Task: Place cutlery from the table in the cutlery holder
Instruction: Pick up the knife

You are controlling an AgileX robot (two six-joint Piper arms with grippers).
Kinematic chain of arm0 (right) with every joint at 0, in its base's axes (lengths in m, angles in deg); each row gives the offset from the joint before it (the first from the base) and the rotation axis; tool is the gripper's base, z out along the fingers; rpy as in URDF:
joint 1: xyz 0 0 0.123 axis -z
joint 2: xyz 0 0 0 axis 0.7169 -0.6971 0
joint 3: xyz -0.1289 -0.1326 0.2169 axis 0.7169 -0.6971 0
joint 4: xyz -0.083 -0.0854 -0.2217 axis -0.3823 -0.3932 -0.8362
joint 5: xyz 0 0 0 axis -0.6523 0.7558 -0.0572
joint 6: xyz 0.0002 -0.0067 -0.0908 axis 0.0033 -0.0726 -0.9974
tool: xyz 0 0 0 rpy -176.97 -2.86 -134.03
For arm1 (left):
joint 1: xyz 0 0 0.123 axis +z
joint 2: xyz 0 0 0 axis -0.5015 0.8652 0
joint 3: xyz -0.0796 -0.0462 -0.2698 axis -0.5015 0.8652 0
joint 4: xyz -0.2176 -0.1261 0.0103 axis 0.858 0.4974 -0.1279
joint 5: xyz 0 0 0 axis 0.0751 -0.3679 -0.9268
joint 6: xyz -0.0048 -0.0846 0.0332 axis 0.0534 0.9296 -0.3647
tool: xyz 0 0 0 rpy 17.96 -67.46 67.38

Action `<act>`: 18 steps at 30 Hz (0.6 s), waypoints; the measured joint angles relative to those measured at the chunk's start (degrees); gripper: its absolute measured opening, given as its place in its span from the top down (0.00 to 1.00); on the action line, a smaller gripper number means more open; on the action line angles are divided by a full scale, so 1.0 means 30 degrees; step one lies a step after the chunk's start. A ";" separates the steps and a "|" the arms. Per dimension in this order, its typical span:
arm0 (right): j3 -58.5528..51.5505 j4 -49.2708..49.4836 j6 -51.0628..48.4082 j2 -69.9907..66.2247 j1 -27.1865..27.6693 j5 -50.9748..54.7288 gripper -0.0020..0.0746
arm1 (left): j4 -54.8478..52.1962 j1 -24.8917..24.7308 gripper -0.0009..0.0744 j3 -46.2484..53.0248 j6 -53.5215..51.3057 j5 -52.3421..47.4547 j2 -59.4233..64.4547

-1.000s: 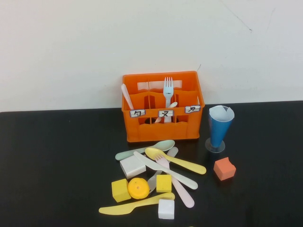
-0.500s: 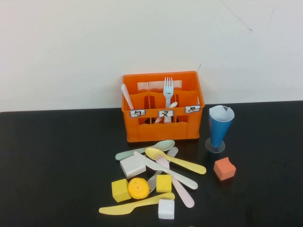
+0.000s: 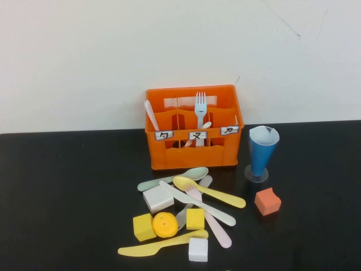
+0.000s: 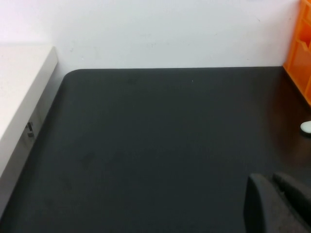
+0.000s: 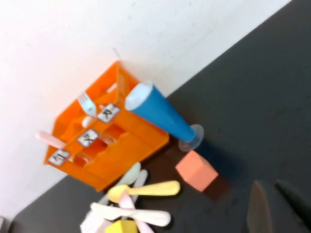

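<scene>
Black matte table (image 3: 67,192) carries everything, and neither of my arms shows in the high view, so both sit back off its near edge. Orange cutlery holder (image 3: 193,127) stands at the far middle against the wall, with a light blue fork (image 3: 200,107) upright in its middle compartment and a pale handle (image 3: 151,114) leaning at its left end. Just right of it is a blue cone cup (image 3: 263,149), top-heavy on a small base; I judge a reach coming in from the right could knock it over. Loose cutlery (image 3: 192,197) lies crossed in a heap just near of the holder: a green spoon (image 3: 175,178), a yellow spoon (image 3: 207,191), a pink fork (image 3: 208,217) and a yellow knife (image 3: 161,244), overlapping one another and pressed among cubes (image 3: 158,199) and a yellow ball (image 3: 164,224). Closing on one piece may drag its neighbours or pinch a cube instead. My left gripper (image 4: 277,204) hovers over bare table well left of the heap; my right gripper (image 5: 277,206) hangs to the right, near of the orange cube (image 5: 196,170). Both are shut, and neither holds anything I can see.
</scene>
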 joint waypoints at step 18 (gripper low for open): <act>0.0000 -0.1123 -0.2504 0.0000 0.0008 -0.1260 0.98 | 0.0000 0.0000 0.99 0.0000 0.0000 0.0000 0.0000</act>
